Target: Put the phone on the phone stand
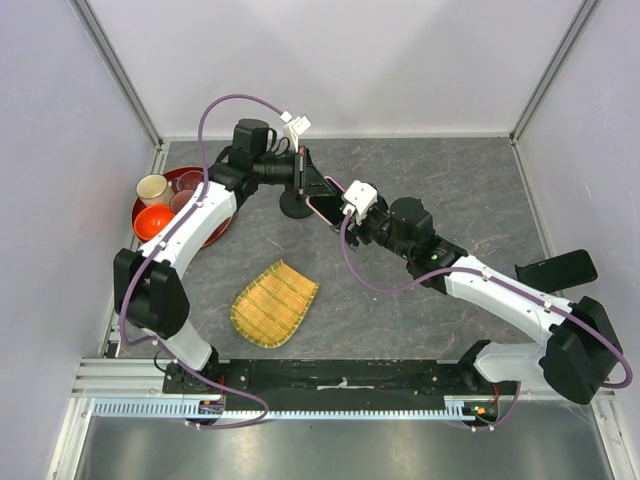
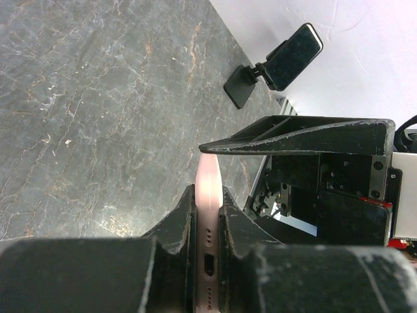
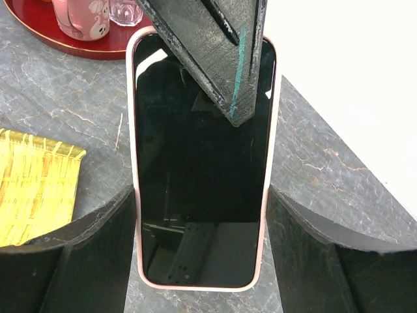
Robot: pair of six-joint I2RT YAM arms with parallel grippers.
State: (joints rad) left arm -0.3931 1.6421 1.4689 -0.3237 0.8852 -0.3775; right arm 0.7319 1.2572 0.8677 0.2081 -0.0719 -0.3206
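Phone stand [image 1: 294, 208] mostly hidden — top of phone [image 3: 202, 189] covered

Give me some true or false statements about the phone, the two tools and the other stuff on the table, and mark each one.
1. The left tool clamps the phone across its front and back. True.
2. The right tool is empty. False: its fingers press against the phone's two long edges.
3. The yellow mat lies on the red tray. False: it lies on the table, apart from the tray.
4. A black phone sits on a folding stand at the table's right side. True.
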